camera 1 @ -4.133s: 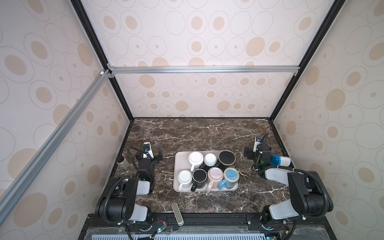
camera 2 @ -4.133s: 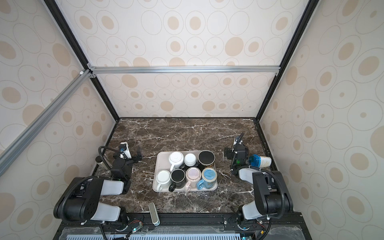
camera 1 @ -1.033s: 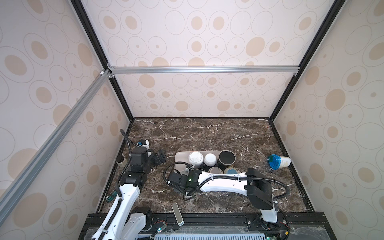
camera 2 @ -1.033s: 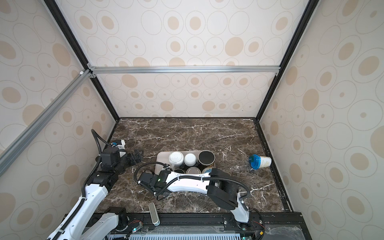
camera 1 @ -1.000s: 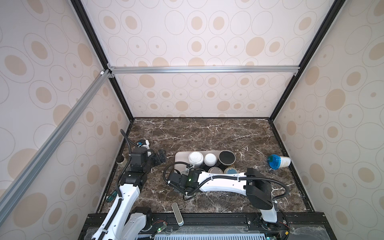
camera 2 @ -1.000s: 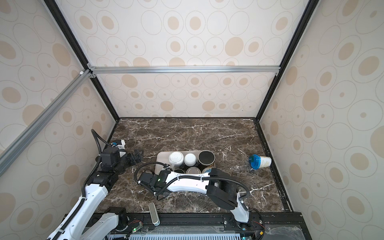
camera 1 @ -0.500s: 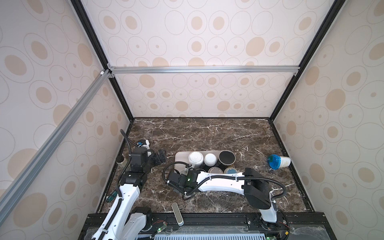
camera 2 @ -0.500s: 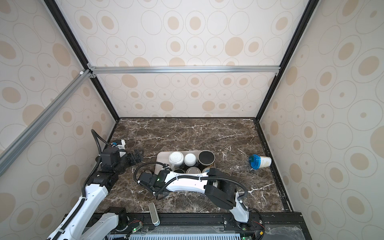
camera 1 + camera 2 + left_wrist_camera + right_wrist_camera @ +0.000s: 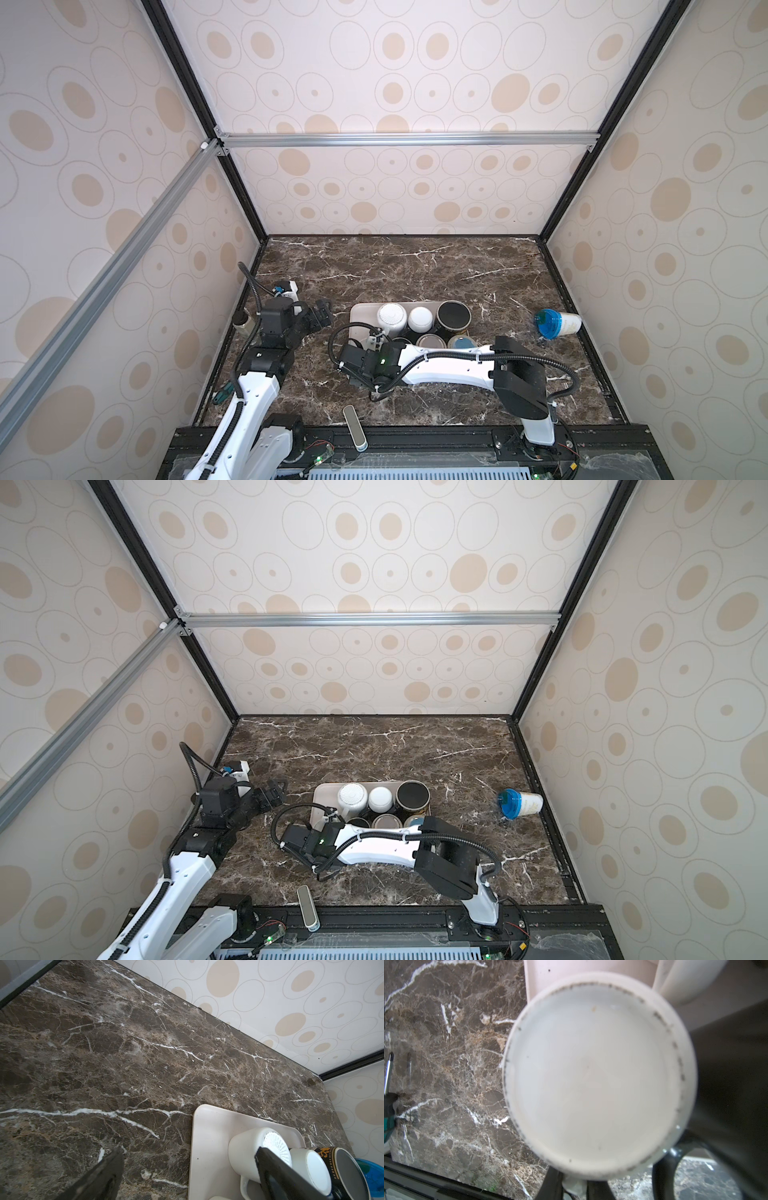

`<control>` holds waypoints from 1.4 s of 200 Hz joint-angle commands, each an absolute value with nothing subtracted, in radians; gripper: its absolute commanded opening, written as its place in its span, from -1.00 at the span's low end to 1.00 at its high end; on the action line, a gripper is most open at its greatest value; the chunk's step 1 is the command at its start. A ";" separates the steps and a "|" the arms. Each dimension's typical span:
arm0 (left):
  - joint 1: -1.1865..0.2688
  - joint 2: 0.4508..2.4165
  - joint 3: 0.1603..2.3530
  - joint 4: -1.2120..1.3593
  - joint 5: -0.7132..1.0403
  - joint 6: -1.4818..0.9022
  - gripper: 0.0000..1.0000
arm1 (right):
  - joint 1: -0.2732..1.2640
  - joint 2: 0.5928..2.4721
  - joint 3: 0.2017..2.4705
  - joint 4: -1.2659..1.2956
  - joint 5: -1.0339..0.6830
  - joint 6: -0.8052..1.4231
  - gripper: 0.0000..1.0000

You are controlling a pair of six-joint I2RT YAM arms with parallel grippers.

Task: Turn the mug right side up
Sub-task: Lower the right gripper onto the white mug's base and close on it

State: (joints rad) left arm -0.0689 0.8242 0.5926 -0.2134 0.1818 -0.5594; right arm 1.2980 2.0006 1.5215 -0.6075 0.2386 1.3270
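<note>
Both top views: even diffuse light, bright walls, only soft shadows. Dark marble counter reads dim. Wide-angle stretch toward the frame corners. Right wrist view: white mug fills the frame, out of focus, washed out. Left wrist view: counter sharp, hazy sheen near the far edge, left gripper fingers blurred.

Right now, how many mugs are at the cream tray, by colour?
White ceramic mugs: 3 (one shows only in the right wrist view)
Black mugs: 2
Pale pink mug: 1
Blue mug: 1
Total: 7
</note>
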 commanded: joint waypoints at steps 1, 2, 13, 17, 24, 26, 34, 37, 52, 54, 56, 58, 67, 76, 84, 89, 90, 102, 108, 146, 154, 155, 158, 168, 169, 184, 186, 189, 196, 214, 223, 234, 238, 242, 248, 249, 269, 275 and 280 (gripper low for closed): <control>-0.062 0.805 0.584 -0.184 0.182 -0.587 1.00 | 1.293 1.982 1.588 -0.708 0.273 1.272 -1.00; -0.062 0.805 0.584 -0.184 0.182 -0.588 1.00 | 1.292 1.984 1.591 -0.715 0.274 1.271 -1.00; -0.062 0.803 0.574 -0.184 0.187 -0.592 1.00 | 1.292 2.002 1.615 -0.764 0.276 1.269 -1.00; -0.062 0.801 0.571 -0.184 0.188 -0.593 1.00 | 1.292 2.005 1.619 -0.774 0.276 1.268 -1.00; -0.062 0.797 0.566 -0.183 0.191 -0.595 1.00 | 1.293 2.011 1.623 -0.788 0.275 1.267 -1.00; -0.062 0.796 0.566 -0.183 0.192 -0.596 1.00 | 1.293 2.014 1.625 -0.791 0.274 1.268 -1.00; -0.062 0.791 0.563 -0.184 0.192 -0.597 1.00 | 1.293 2.025 1.636 -0.812 0.271 1.275 -1.00; -0.061 0.789 0.563 -0.184 0.192 -0.598 1.00 | 1.293 2.029 1.641 -0.819 0.270 1.276 -1.00; -0.062 0.784 0.561 -0.184 0.194 -0.598 1.00 | 1.292 2.050 1.679 -0.861 0.271 1.273 -0.93; -0.062 0.782 0.561 -0.186 0.195 -0.597 1.00 | 1.292 2.054 1.686 -0.867 0.270 1.272 -0.90; -0.062 0.783 0.561 -0.186 0.196 -0.596 1.00 | 1.291 2.057 1.688 -0.867 0.270 1.271 -0.89; -0.061 0.782 0.561 -0.186 0.196 -0.596 1.00 | 1.291 2.059 1.693 -0.870 0.269 1.270 -0.87; -0.062 0.782 0.564 -0.187 0.197 -0.595 1.00 | 1.293 2.072 1.711 -0.881 0.266 1.264 -0.81; -0.061 0.782 0.565 -0.186 0.199 -0.594 1.00 | 1.292 2.082 1.722 -0.886 0.262 1.265 -0.80; -0.062 0.783 0.567 -0.186 0.199 -0.591 1.00 | 1.291 2.091 1.730 -0.896 0.260 1.266 -0.76; -0.061 0.784 0.570 -0.186 0.197 -0.591 1.00 | 1.291 2.096 1.738 -0.906 0.261 1.268 -0.74; -0.061 0.784 0.570 -0.186 0.198 -0.590 1.00 | 1.291 2.097 1.739 -0.908 0.261 1.268 -0.74; -0.062 0.785 0.574 -0.188 0.194 -0.588 1.00 | 1.291 2.103 1.745 -0.921 0.266 1.274 -0.68; -0.062 0.785 0.574 -0.188 0.195 -0.588 1.00 | 1.291 2.104 1.748 -0.926 0.268 1.277 -0.64; -0.062 0.790 0.573 -0.176 0.199 -0.590 1.00 | 1.283 2.115 1.745 -0.942 0.256 1.289 -0.37; -0.062 0.790 0.571 -0.174 0.202 -0.592 1.00 | 1.281 2.116 1.740 -0.937 0.251 1.289 -0.36; -0.062 0.790 0.571 -0.174 0.201 -0.592 1.00 | 1.281 2.116 1.740 -0.935 0.250 1.289 -0.36; -0.062 0.791 0.571 -0.174 0.201 -0.592 1.00 | 1.281 2.116 1.738 -0.935 0.251 1.290 -0.36; -0.061 0.792 0.569 -0.172 0.202 -0.594 1.00 | 1.278 2.115 1.734 -0.930 0.249 1.292 -0.36; -0.061 0.792 0.569 -0.172 0.202 -0.594 1.00 | 1.279 2.115 1.734 -0.930 0.250 1.292 -0.36; -0.061 0.792 0.568 -0.170 0.203 -0.595 1.00 | 1.278 2.113 1.726 -0.920 0.258 1.290 -0.36; -0.061 0.793 0.567 -0.170 0.204 -0.595 1.00 | 1.277 2.112 1.727 -0.920 0.259 1.290 -0.36; -0.062 0.793 0.567 -0.170 0.204 -0.595 1.00 | 1.276 2.113 1.727 -0.920 0.262 1.290 -0.36; -0.063 0.793 0.567 -0.169 0.204 -0.595 1.00 | 1.276 2.115 1.727 -0.920 0.263 1.291 -0.37; -0.061 0.790 0.566 -0.171 0.202 -0.595 1.00 | 1.273 2.123 1.730 -0.924 0.264 1.295 -0.42; -0.062 0.789 0.564 -0.172 0.200 -0.595 1.00 | 1.270 2.127 1.732 -0.921 0.261 1.292 -0.42; -0.063 0.785 0.562 -0.173 0.199 -0.595 1.00 | 1.269 2.131 1.735 -0.920 0.260 1.290 -0.44; -0.062 0.785 0.562 -0.174 0.199 -0.595 1.00 | 1.269 2.131 1.735 -0.920 0.259 1.290 -0.45; -0.062 0.784 0.562 -0.175 0.197 -0.595 1.00 | 1.269 2.132 1.736 -0.919 0.260 1.290 -0.46; -0.063 0.783 0.561 -0.175 0.197 -0.595 1.00 | 1.270 2.131 1.734 -0.917 0.260 1.289 -0.46; -0.063 0.782 0.561 -0.175 0.196 -0.594 1.00 | 1.269 2.131 1.734 -0.915 0.260 1.287 -0.46; -0.061 0.785 0.562 -0.176 0.199 -0.595 1.00 | 1.267 2.138 1.732 -0.914 0.249 1.286 -0.46; -0.062 0.785 0.563 -0.176 0.198 -0.595 1.00 | 1.263 2.140 1.732 -0.914 0.244 1.287 -0.48; -0.062 0.785 0.563 -0.175 0.197 -0.595 1.00 | 1.263 2.139 1.731 -0.914 0.244 1.288 -0.54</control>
State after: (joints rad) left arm -0.0681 0.7944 0.5602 -0.1947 0.1982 -0.5873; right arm 1.2732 2.1170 1.7241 -0.8902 0.2375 1.2736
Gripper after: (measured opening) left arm 0.999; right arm 0.262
